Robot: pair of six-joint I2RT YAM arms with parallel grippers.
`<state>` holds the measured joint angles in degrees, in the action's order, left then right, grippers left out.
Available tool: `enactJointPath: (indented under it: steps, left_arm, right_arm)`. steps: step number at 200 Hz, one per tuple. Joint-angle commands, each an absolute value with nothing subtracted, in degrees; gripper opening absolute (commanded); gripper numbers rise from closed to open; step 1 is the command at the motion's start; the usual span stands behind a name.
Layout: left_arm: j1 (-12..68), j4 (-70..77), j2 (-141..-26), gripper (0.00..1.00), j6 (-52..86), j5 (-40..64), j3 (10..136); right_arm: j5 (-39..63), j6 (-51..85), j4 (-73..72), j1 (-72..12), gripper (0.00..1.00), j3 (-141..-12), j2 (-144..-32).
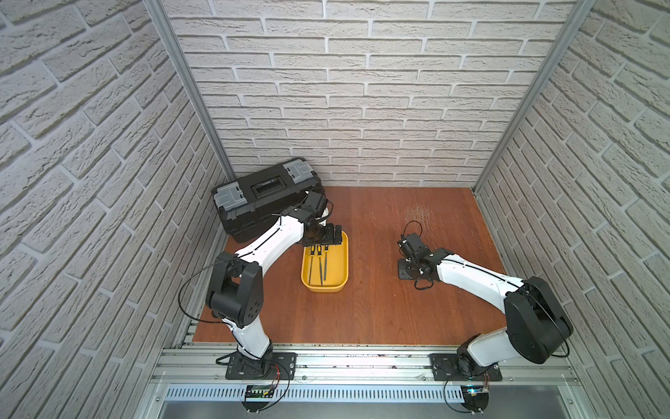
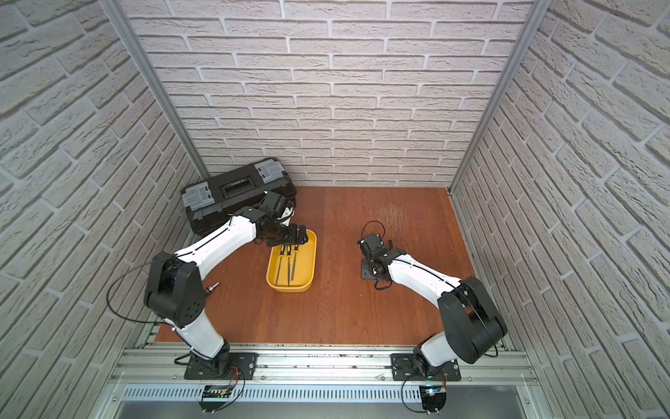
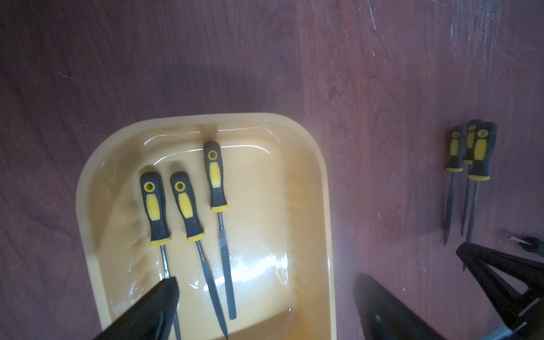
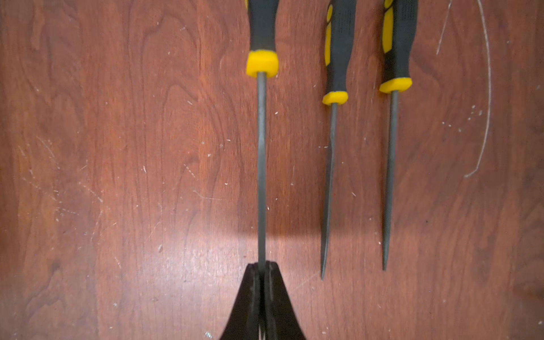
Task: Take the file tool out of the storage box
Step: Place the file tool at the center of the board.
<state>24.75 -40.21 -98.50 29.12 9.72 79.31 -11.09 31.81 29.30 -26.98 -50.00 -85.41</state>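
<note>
Wooden bench (image 1: 362,308), seen from its near edge. The yellow storage box (image 1: 324,288) sits left of centre, long side running near to far, well back from the near edge; it shows in both top views (image 2: 290,288).

Three files (image 3: 186,206) lie flat inside it, side by side, black-and-yellow handles toward the far end and blades toward the near end. Three more are out of the box.

The left gripper (image 1: 331,235) hangs over the box's far end with jaws spread wide and nothing between them. In the left wrist view (image 3: 265,282) one fingertip (image 3: 169,287) overlaps the blade of the outermost file; I cannot tell whether they touch.

Right of centre, at about the same depth and well apart from the box, the right gripper (image 4: 263,266) is pressed together on the thin blade of a fourth file (image 4: 261,162), pinching it near the tip. I cannot tell whether its handle rests on the wood. Two more files (image 4: 329,176) lie on the bench just beside it, parallel to it.

In the far-left corner a black toolbox (image 1: 268,196) with grey latches has its lid down, near the storage box's far end. Pale scratches (image 1: 417,214) mark the wood toward the far right.
</note>
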Motion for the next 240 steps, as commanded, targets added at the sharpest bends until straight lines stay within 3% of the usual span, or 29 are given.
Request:
enactJointPath:
  steps: [1, 240]
  left_arm:
    - [24.59, -39.02, -96.7, 0.98, 28.72, 10.09, 78.23]
    - [24.61, -38.48, -96.33, 0.98, 29.27, 9.84, 77.63]
  right_arm:
    - [-10.99, 30.84, 27.17, -26.46, 0.03, -49.4, -86.17]
    - [-9.42, 31.12, 24.44, -24.43, 0.03, -47.38, -91.98]
